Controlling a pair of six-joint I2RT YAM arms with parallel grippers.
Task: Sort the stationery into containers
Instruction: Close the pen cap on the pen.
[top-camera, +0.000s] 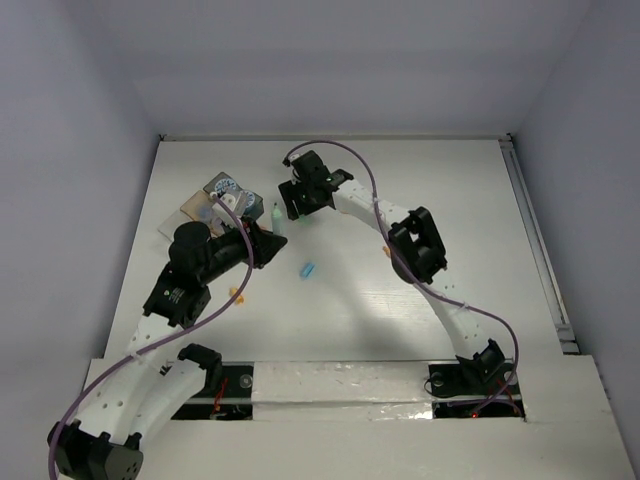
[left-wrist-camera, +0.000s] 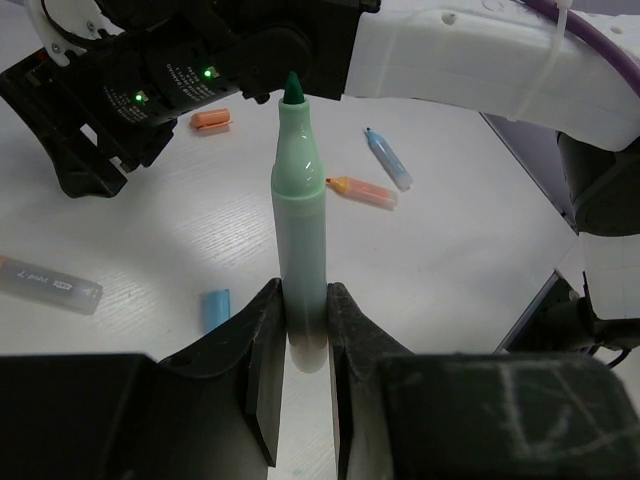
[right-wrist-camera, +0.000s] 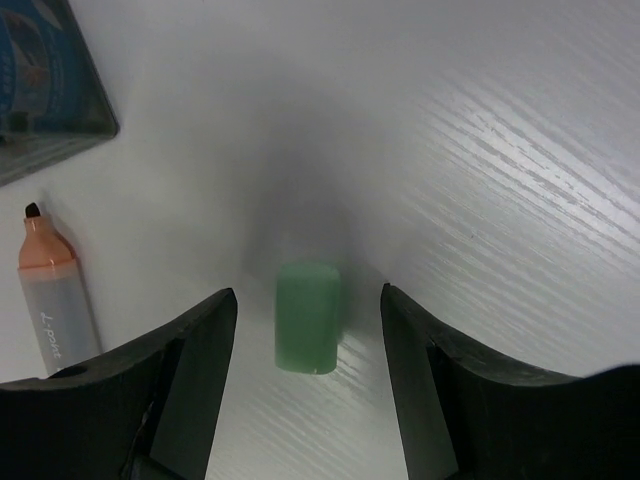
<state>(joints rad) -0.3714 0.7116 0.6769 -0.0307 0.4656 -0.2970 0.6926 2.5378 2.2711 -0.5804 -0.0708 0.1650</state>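
My left gripper (left-wrist-camera: 305, 330) is shut on a pastel green pen (left-wrist-camera: 298, 220), uncapped, its dark tip pointing away from the wrist. In the top view this gripper (top-camera: 268, 238) holds the pen (top-camera: 277, 218) just beside the right gripper (top-camera: 303, 203). My right gripper (right-wrist-camera: 308, 300) is open, its fingers on either side of a small green cap (right-wrist-camera: 308, 318) that lies on the table, not touching it. The cluster of containers (top-camera: 212, 203) sits left of both grippers. A corner of the dark grey box (right-wrist-camera: 50, 90) shows in the right wrist view.
An orange pen (right-wrist-camera: 55, 295) lies left of the right gripper. The left wrist view shows an orange pen (left-wrist-camera: 362, 190), a blue pen (left-wrist-camera: 388, 160), an orange cap (left-wrist-camera: 211, 120), a blue cap (left-wrist-camera: 215, 310) and a clear-bodied pen (left-wrist-camera: 45, 285). A blue item (top-camera: 308, 270) lies mid-table.
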